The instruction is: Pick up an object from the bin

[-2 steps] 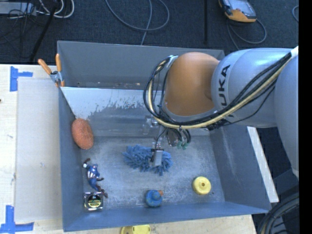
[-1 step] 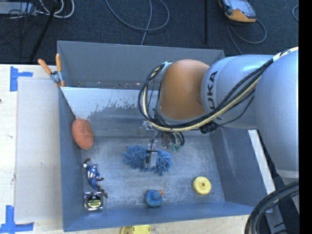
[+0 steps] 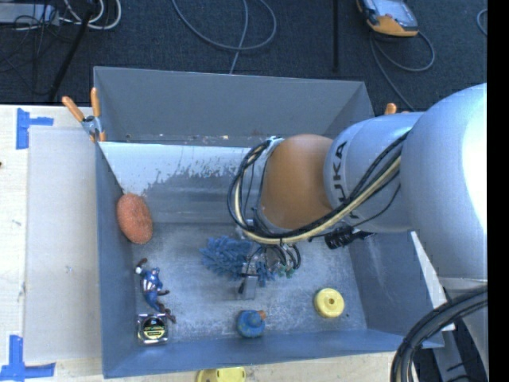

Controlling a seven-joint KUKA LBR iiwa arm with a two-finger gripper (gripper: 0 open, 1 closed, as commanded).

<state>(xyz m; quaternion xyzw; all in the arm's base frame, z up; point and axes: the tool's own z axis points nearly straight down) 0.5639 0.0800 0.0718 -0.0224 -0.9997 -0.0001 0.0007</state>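
My gripper (image 3: 248, 280) hangs below the arm's wrist, low over the middle of the bin floor. It sits at the right edge of a blue frilly, brush-like thing (image 3: 223, 254), touching or just above it. A small blue round thing (image 3: 251, 323) lies close in front of the gripper by the near wall. A yellow round disc (image 3: 328, 302) rests to the gripper's right.
An orange-brown oval lump (image 3: 135, 218) lies against the left wall. A small blue toy figure (image 3: 151, 283) and a yellow-and-black tape measure (image 3: 153, 329) sit in the near left corner. The arm and its orange cover hide the bin's middle right.
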